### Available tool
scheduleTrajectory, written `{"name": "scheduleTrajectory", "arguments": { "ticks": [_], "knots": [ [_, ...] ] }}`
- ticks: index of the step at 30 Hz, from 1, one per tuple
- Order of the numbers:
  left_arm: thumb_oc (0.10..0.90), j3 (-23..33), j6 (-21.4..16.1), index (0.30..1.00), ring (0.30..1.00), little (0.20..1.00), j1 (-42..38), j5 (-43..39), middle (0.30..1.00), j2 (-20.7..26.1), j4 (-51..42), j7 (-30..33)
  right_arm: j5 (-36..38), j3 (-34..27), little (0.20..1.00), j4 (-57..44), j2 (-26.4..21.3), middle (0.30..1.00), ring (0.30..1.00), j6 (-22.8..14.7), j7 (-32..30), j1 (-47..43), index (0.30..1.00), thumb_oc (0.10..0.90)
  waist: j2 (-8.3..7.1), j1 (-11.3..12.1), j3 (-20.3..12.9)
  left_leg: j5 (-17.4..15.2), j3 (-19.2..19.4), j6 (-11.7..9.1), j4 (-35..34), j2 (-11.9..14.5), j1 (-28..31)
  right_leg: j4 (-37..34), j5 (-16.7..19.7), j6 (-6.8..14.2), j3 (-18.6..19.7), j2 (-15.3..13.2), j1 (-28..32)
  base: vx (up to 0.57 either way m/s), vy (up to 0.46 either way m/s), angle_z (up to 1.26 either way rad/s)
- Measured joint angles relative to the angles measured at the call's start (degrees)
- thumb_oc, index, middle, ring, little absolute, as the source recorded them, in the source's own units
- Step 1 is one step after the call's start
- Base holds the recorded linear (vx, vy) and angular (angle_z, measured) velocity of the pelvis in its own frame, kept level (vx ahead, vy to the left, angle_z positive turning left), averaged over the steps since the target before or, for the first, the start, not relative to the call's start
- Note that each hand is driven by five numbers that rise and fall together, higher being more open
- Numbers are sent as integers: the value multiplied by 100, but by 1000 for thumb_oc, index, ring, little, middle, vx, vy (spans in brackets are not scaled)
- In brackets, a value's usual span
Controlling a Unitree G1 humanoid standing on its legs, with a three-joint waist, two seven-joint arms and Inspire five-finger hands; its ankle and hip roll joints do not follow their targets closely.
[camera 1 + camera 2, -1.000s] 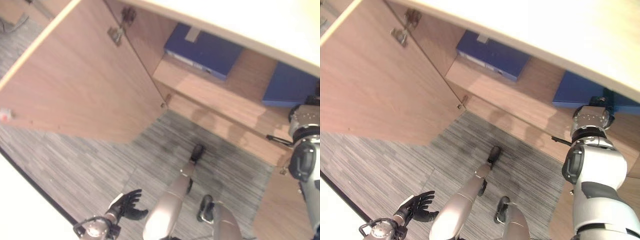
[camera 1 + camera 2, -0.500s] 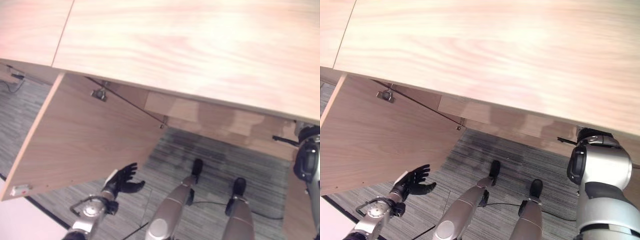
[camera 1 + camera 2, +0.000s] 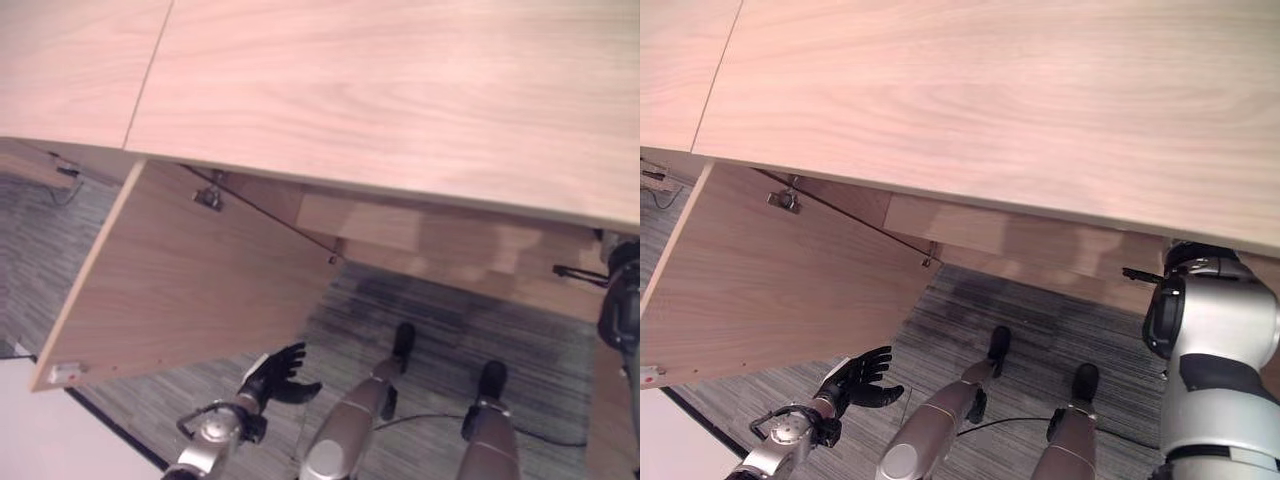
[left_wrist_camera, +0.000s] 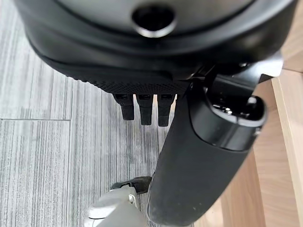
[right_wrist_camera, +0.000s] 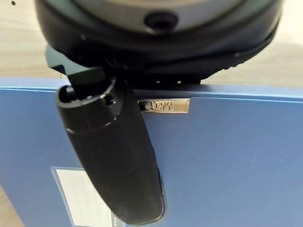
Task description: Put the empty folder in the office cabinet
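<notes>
- Looking down through the eye views, we see the cabinet's wooden top (image 3: 400,90) across the upper half, its left door (image 3: 190,280) swung open over the grey carpet (image 3: 440,320).
- In the same views, we note the left hand (image 3: 862,376) low beside that door, over the carpet, fingers spread and relaxed, holding nothing; the right arm (image 3: 1215,370) reaches in under the top.
- In the left wrist view, we see that hand's fingers (image 4: 144,109) straight, side by side, above the carpet, with the door's edge (image 4: 289,123) alongside.
- In the right wrist view, we record the blue folder (image 5: 227,161) lying on the cabinet's wooden shelf (image 5: 19,52), the right hand (image 5: 113,156) with its thumb laid across the cover. We cannot tell how its fingers are set.
</notes>
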Motion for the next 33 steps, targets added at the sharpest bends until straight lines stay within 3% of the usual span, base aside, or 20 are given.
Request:
{"name": "scheduleTrajectory", "arguments": {
  "ticks": [3, 5, 7, 9, 10, 12, 14, 15, 16, 18, 23, 30, 31, 33],
  "knots": [
    [800, -21, 29, 900, 900, 900, -25, 1, 900, 26, -59, 1, -2, 104, 900, 36, -30, 900, 900, 63, -31, 6, 900, 800, -32, -10, 16, -28, -47, -3, 174, -28, -93, 421, -196, -41, -39, -12, -157, -73, -86, 15],
    [800, -22, 62, 900, 900, 900, -140, 4, 900, 125, -70, 20, -3, 185, 900, 85, -12, 900, 900, 80, -53, 7, 900, 800, -152, -69, 34, -254, -139, -17, 889, -89, -504, 1075, -494, -214, -44, -66, -497, -52, -106, 30],
    [800, 2, 95, 900, 900, 900, -308, 5, 900, 292, 135, 140, -8, 297, 900, -126, 399, 900, 900, 90, -58, 71, 900, 800, -452, -121, 245, -920, -259, -113, 2306, 54, -1115, 2124, -992, -479, -120, 48, -883, -56, -127, 13],
    [800, 21, 127, 900, 900, 900, -551, 7, 900, 294, 345, 226, -20, 298, 900, -342, 655, 900, 900, 94, -7, 31, 900, 800, -757, -173, 462, -1312, -348, -253, 3273, 206, -1757, 2982, -1322, -720, -205, 160, -1416, -53, -61, 13],
    [800, 15, 182, 900, 900, 900, -633, 6, 900, 278, 359, 228, -51, 289, 900, -427, 678, 900, 900, 83, 34, 20, 900, 800, -835, -276, 518, -1335, -386, -259, 3585, 243, -1988, 3286, -1415, -819, -257, 175, -1614, -11, -4, 11],
    [800, -14, 231, 900, 900, 900, -684, 5, 900, 187, 439, 235, -58, 444, 900, -522, 772, 900, 900, 83, 16, -113, 900, 800, -837, -303, 550, -1669, -446, -274, 4270, 285, -2338, 3724, -1553, -876, -313, 191, -1866, 4, 7, -17],
    [800, -36, 236, 900, 900, 900, -937, -4, 900, 165, 620, 267, -182, 661, 900, -631, 837, 900, 900, 38, 23, -309, 900, 800, -825, -287, 643, -1731, -456, -331, 4389, 285, -2540, 3931, -1608, -800, -232, 264, -2141, -25, 9, -31],
    [800, 70, 214, 900, 900, 900, -1092, -14, 900, 170, 680, 441, -211, 647, 900, -584, 862, 900, 900, -48, -3, -441, 900, 800, -835, -344, 719, -1733, -401, -336, 4584, 239, -2592, 4103, -1665, -820, -132, 165, -2217, -22, 5, -44],
    [800, 75, 227, 900, 900, 900, -1198, -73, 900, 169, 835, 509, -228, 783, 900, -613, 1023, 900, 900, -76, 27, -595, 900, 800, -815, -350, 716, -2392, -489, -280, 5346, 219, -2595, 4112, -1651, -790, -196, 177, -2352, -9, 6, -24],
    [800, 110, 232, 900, 900, 900, -1320, -133, 900, 99, 1030, 593, -229, 753, 900, -646, 1042, 900, 900, -83, 32, -594, 900, 800, -848, -464, 736, -2398, -452, -244, 5304, 200, -2627, 4120, -1648, -735, -130, 166, -2351, 24, 2, 4],
    [800, 110, 235, 900, 900, 900, -1170, -118, 900, 30, 1024, 598, -223, 612, 900, -535, 1049, 900, 900, -80, 106, -441, 900, 800, -864, -482, 727, -2247, -430, -49, 4713, 242, -2182, 3536, -1479, -748, -238, 154, -1871, 66, -46, 8],
    [800, 225, 226, 900, 900, 900, -964, 4, 900, 1, 955, 564, -216, 395, 900, -332, 1162, 900, 900, -63, 111, -58, 900, 800, -1002, -454, 609, -2006, -428, -255, 3908, 285, -1496, 2855, -1239, -817, -419, 121, -1201, 43, -35, 8],
    [800, 230, 232, 900, 900, 900, -974, 7, 900, 1, 971, 562, -216, 395, 865, -330, 1173, 865, 865, -54, 127, -41, 865, 776, -1002, -465, 609, -2025, -444, -215, 3845, 290, -1452, 2795, -1262, -799, -440, 126, -1139, 142, -45, 6],
    [800, 269, 235, 900, 900, 900, -978, 5, 900, -12, 986, 562, -215, 382, 356, -359, 1232, 356, 356, -66, 183, 91, 356, 438, -1019, -454, 600, -1989, -449, -214, 3704, 294, -1286, 2688, -1252, -787, -460, 128, -978, -17, -5, 6]
  ]
}}
